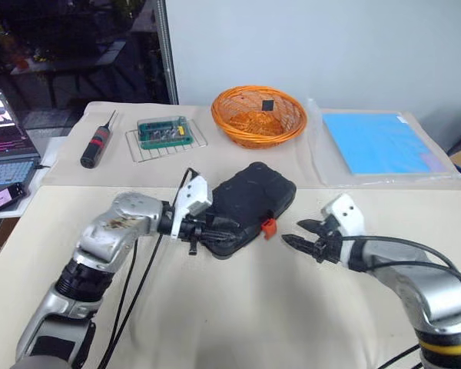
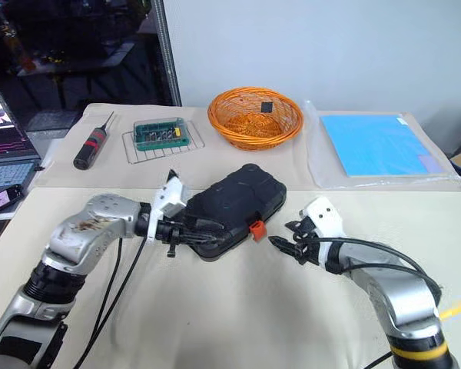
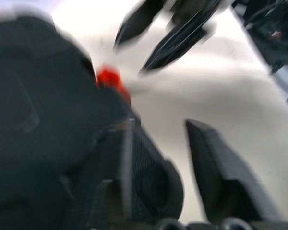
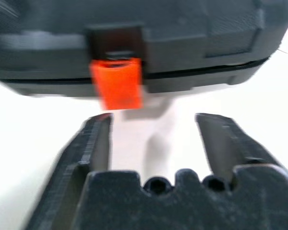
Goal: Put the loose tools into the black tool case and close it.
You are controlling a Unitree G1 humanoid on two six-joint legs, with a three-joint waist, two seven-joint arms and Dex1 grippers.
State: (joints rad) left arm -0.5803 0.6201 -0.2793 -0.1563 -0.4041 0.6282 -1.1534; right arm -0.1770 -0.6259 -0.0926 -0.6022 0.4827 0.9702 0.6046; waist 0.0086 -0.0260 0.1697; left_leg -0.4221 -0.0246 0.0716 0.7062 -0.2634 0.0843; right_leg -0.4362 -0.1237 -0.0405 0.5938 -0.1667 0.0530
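- The black tool case (image 1: 250, 201) lies shut on the cloth-covered table (image 1: 238, 307) near the middle, lid down on base, with its small orange latch (image 1: 268, 227) hanging off the front edge that faces the right arm.
- In the head views the case's long axis runs roughly from 7 o'clock to 1 o'clock, the near-left corner low, the far-right corner high.
- The right gripper (image 1: 297, 233) sits at about 4 o'clock from the latch, just beside it and apart from it, fingers aimed toward 10 o'clock. Its jaws stand wide and hold nothing; in the right wrist view the latch (image 4: 116, 82) hangs straight ahead, slightly toward one finger, not centred in the gap.
- The left gripper (image 1: 209, 229) is at the case's near-left corner, at about 7 o'clock of the case, pointing across toward 3 o'clock. Its jaws are parted; one finger lies against the case's ribbed shell (image 3: 48, 110), the other off over bare cloth. Whether it presses on the case I cannot tell.
- Judgement: the right arm is the nearer one to the latch, so the snap-down looks like its job, with the left steadying the shell.
- No loose tools lie on the near cloth, so I judge packing done and latching left.
- The fat black screwdriver (image 1: 97, 141), the wire tray (image 1: 165, 135) and the orange basket (image 1: 258, 115) sit at 10 to 12 o'clock, well apart.
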